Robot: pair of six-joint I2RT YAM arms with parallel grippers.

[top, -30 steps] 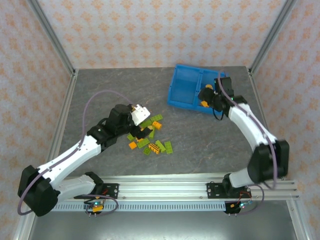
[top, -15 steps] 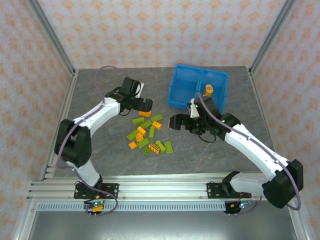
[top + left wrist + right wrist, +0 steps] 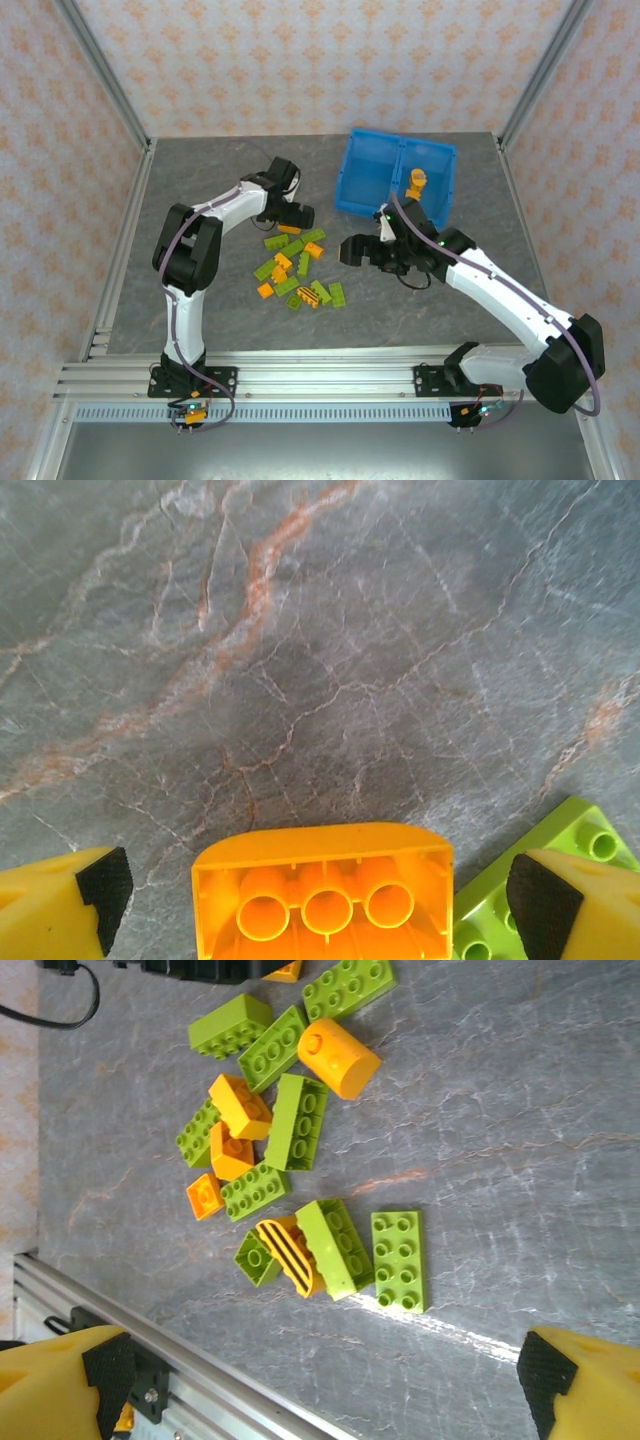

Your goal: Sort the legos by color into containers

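- Both arms have swung round since a second ago: the left gripper (image 3: 296,214) came down at the pile's far edge. The right gripper (image 3: 352,248) left the bright blue rectangular plastic bin (image 3: 370,150) for a spot just right of the pile.
- Left gripper: jaws wide, straddling an upturned hollow orange plastic brick (image 3: 322,895), with a gap on each side. A lime green studded plate (image 3: 585,835) lies just beside that brick.
- Right gripper: jaws spread wide, holding nothing, well above the grey marbled table (image 3: 400,300).
- Loose lime green and orange legos (image 3: 300,1120) cluster mid-table between the grippers. A dark-striped orange brick (image 3: 288,1252) on the near side touches green ones.
- Orange pieces lie in the bin's right compartment, beside the middle wall; the bin stands far right.
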